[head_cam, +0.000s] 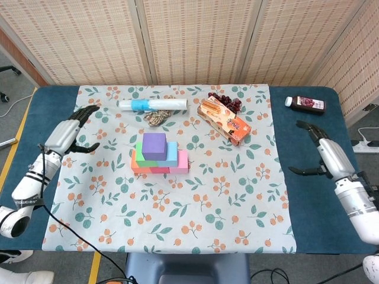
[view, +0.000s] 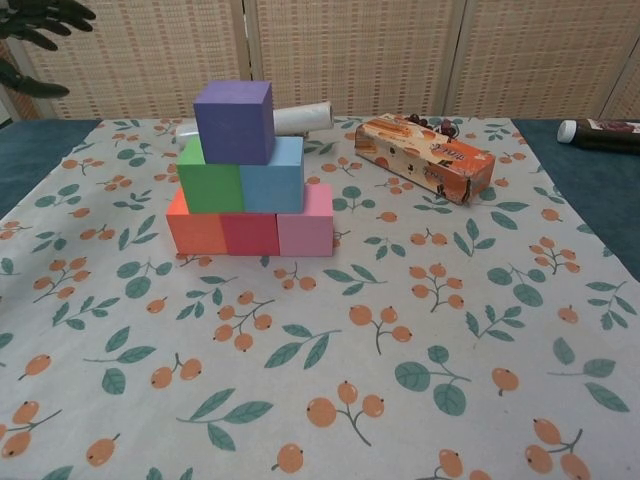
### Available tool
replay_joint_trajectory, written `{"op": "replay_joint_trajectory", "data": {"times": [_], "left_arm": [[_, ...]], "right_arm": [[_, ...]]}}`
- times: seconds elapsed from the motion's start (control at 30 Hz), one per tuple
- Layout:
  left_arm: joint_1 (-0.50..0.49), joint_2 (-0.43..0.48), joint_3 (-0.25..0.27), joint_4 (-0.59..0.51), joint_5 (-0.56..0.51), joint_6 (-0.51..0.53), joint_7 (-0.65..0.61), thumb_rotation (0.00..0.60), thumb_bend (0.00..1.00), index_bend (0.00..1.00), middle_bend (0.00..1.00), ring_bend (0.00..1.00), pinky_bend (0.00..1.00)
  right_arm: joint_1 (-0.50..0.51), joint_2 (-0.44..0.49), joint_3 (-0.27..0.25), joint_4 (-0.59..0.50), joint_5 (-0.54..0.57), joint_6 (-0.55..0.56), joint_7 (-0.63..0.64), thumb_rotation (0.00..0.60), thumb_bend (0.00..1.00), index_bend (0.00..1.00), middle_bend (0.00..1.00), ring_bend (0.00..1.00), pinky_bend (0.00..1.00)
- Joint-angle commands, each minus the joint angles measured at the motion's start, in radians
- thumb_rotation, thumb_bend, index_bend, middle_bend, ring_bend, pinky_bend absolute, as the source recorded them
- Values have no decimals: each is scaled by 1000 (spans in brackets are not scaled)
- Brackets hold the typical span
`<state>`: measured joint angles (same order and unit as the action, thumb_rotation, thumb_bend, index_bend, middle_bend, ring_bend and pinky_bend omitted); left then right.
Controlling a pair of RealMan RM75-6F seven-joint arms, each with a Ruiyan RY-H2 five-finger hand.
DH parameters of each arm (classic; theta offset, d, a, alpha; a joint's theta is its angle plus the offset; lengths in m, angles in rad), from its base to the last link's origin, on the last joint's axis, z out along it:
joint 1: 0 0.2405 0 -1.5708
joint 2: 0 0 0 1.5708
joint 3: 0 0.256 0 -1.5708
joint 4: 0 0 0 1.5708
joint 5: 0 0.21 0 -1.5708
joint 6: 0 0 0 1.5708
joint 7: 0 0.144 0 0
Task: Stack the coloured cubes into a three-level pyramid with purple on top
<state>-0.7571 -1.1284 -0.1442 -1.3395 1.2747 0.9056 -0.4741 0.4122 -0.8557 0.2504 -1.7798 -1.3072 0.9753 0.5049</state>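
On my chest feed the purple cube (view: pixel 234 121) tops the green cube (view: pixel 209 186) and blue cube (view: pixel 272 175), over orange cube (view: pixel 195 228), red cube (view: pixel 249 234) and pink cube (view: pixel 305 228), snack box (view: pixel 424 156) to the right.

Cube pyramid (head_cam: pixel 159 155) mid-cloth; tube (head_cam: pixel 153 105), snack box (head_cam: pixel 224 120) crowd behind; near cloth (view: pixel 330 400) open.
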Motion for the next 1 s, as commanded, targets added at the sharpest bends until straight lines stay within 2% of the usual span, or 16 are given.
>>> {"op": "replay_joint_trajectory", "data": {"times": [0.03,0.17,0.37,0.43,0.47,0.53,0.57,0.6,0.63,0.67,0.7,0.73,0.83,1.0], "left_arm": [[52,-50,46,48,-55,-5,112,600,329,189,171,128,211],[85,-91,73,66,-64,2,194,600,329,220,170,122,198],[98,-149,118,87,-37,-30,301,587,325,234,84,9,71],[98,-156,124,78,-36,-43,324,497,322,216,54,0,31],[98,-160,126,70,-35,-50,333,395,321,198,36,0,14],[99,-160,126,66,-34,-51,336,261,321,176,15,0,3],[99,-160,126,64,-33,-53,338,219,321,168,10,0,2],[98,-161,127,61,-31,-57,343,124,321,152,1,0,0],[97,-162,129,56,-29,-65,348,68,321,139,0,0,0],[86,-162,140,31,-23,-106,344,11,321,115,0,0,0],[79,-160,139,22,-22,-125,342,0,322,92,0,0,0],[76,-160,135,16,-22,-132,336,0,322,82,0,0,0],[69,-167,129,12,-22,-151,338,0,321,65,0,0,0],[61,-186,127,20,-34,-165,392,0,320,36,0,0,0]], "right_arm": [[53,17,-17,-15,-40,-104,63,600,47,0,126,0,0],[112,4,-14,-10,-63,-187,112,600,56,0,128,0,0],[195,-73,-13,29,-50,-283,132,600,55,0,126,0,0],[217,-102,-14,45,-40,-309,139,600,55,0,116,0,0],[232,-120,-15,56,-34,-327,141,600,56,0,104,0,0],[237,-128,-15,63,-30,-333,141,591,56,0,87,0,0],[240,-132,-16,66,-29,-335,140,563,56,0,72,0,0],[246,-140,-17,72,-28,-341,135,535,56,0,61,0,0],[257,-155,-21,84,-26,-353,124,465,56,0,41,0,0],[290,-190,-40,125,-47,-383,56,381,56,0,23,0,0],[309,-221,-50,159,-45,-394,-2,332,56,0,15,0,0],[322,-245,-55,181,-35,-396,-48,248,58,0,5,0,0],[360,-310,-74,225,14,-406,-203,90,60,0,0,0,0],[412,-373,-88,262,96,-426,-348,8,60,0,0,0,0]]}}
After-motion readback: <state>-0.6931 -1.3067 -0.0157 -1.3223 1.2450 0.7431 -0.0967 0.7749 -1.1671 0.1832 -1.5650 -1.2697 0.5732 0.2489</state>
